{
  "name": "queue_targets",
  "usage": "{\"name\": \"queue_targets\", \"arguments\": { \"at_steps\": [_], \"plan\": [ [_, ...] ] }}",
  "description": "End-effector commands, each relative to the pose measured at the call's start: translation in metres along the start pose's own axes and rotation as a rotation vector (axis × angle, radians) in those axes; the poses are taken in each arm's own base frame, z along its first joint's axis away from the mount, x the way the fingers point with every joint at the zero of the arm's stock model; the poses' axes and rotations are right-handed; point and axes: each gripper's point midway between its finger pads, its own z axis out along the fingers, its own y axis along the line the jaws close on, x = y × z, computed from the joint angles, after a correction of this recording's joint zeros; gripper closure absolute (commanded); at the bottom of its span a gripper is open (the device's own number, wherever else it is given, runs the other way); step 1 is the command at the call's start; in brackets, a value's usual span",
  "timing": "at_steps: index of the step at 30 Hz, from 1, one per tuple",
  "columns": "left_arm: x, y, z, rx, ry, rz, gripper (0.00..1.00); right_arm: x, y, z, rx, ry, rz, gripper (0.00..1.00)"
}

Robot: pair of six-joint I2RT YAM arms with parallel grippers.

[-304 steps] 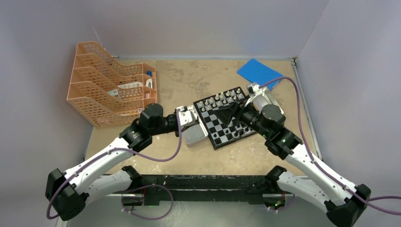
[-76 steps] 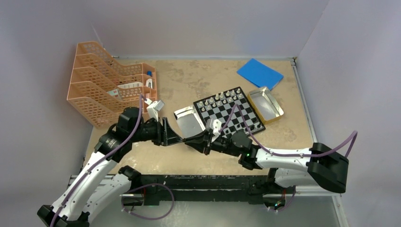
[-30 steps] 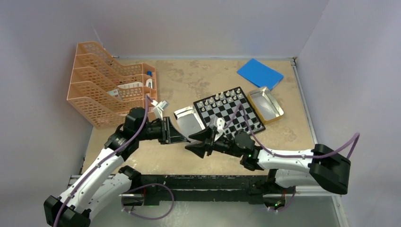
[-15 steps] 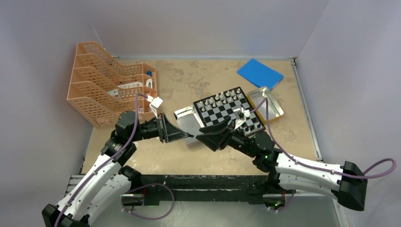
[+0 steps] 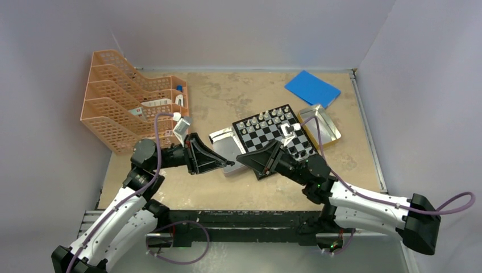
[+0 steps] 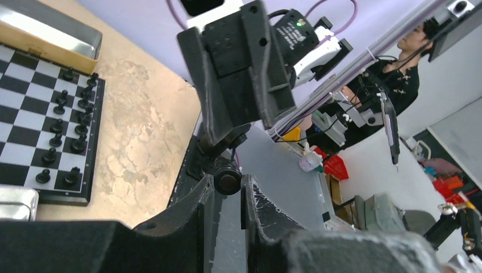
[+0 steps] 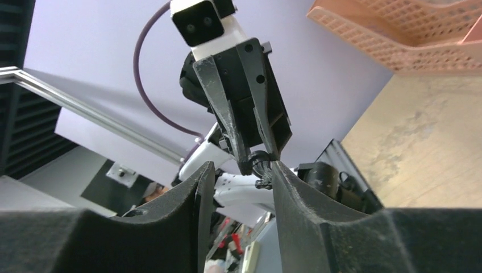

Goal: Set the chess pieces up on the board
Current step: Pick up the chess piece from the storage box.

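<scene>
My left gripper hangs above the table's near side, shut on a small black chess piece pinched at its fingertips. My right gripper points at it tip to tip. In the right wrist view that piece sits between my open right fingers, close against the right-hand one. The board lies behind the right arm, with white pieces along its far row. The left wrist view shows black pieces standing in two rows on the board.
An open silver tin lies left of the board and another right of it. A blue pad lies at the back right. An orange tiered tray stands at the left.
The right arm has swung left until its tips meet the left gripper's. Its jaws narrowed around the held black piece. The left gripper stays shut on the piece.
</scene>
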Motion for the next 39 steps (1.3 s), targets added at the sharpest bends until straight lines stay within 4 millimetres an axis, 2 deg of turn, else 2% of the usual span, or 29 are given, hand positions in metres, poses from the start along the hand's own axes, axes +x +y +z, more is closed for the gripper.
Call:
{"name": "queue_targets", "arguments": {
  "at_steps": [1,7,13,20,30,34,39],
  "plan": [
    [-0.007,-0.019,0.000,0.100,-0.012,0.171,1.00,-0.005,0.044,0.007,-0.144,0.028,0.078,0.57],
    [-0.008,-0.024,-0.002,0.122,-0.019,0.213,1.00,-0.002,0.029,0.008,-0.098,0.025,0.129,0.50],
    [-0.008,-0.023,-0.003,0.117,-0.033,0.244,1.00,-0.001,0.049,0.003,-0.206,0.042,0.165,0.58],
    [-0.009,-0.021,-0.002,0.116,-0.037,0.255,1.00,0.008,0.049,0.005,-0.217,0.097,0.182,0.60],
    [-0.007,-0.020,-0.002,0.118,-0.034,0.255,1.00,-0.003,0.027,-0.003,-0.137,-0.006,0.199,0.50],
    [-0.008,-0.021,-0.001,0.121,-0.030,0.257,1.00,-0.002,0.021,0.000,-0.111,-0.004,0.178,0.42],
    [-0.009,-0.022,-0.001,0.132,-0.031,0.261,1.00,0.003,0.021,0.006,-0.111,0.027,0.166,0.42]
  ]
}}
